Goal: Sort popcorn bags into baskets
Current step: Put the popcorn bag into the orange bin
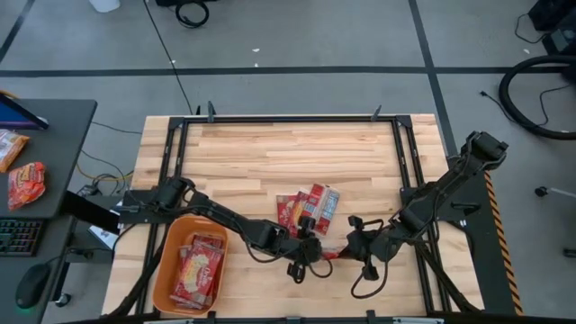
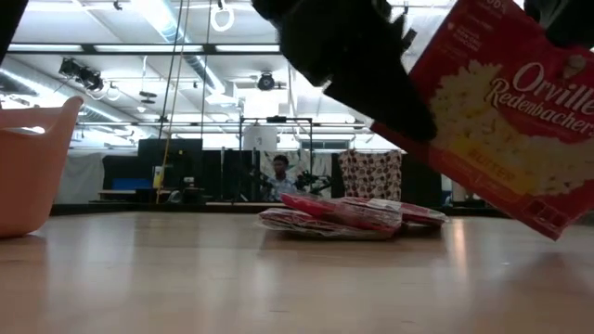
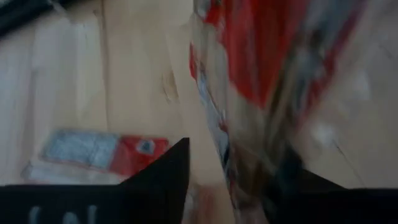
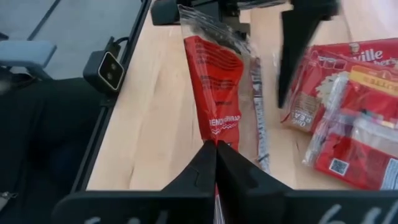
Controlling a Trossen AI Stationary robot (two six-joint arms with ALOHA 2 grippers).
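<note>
One popcorn bag (image 1: 333,255), red with a cream panel, hangs in the air between my two grippers near the table's near edge; the low view shows it tilted (image 2: 506,121) and clear of the wood. My right gripper (image 4: 216,148) is shut on its near end. My left gripper (image 1: 304,256) is open, its fingers (image 3: 168,171) standing either side of the bag's other end (image 3: 261,68). A pile of several more bags (image 1: 309,209) lies flat on the table's middle. The orange basket (image 1: 162,270) sits at the near left with several bags (image 1: 198,265) lying flat inside. My right gripper pinches the bag's end edge (image 4: 216,127) between its two shut fingers, coming at a slant from the table's right, along the bag's length. The bag is lifted clear and stretches away toward the left gripper. My left gripper: I cannot tell whether its open fingers touch the bag.
A black metal frame (image 1: 288,119) rims the table. A small camera (image 4: 109,70) sits at the near edge. Bare wood lies toward the far side. A grey desk (image 1: 45,171) at left holds an orange-red snack packet (image 1: 27,184). A person (image 2: 278,174) shows far behind.
</note>
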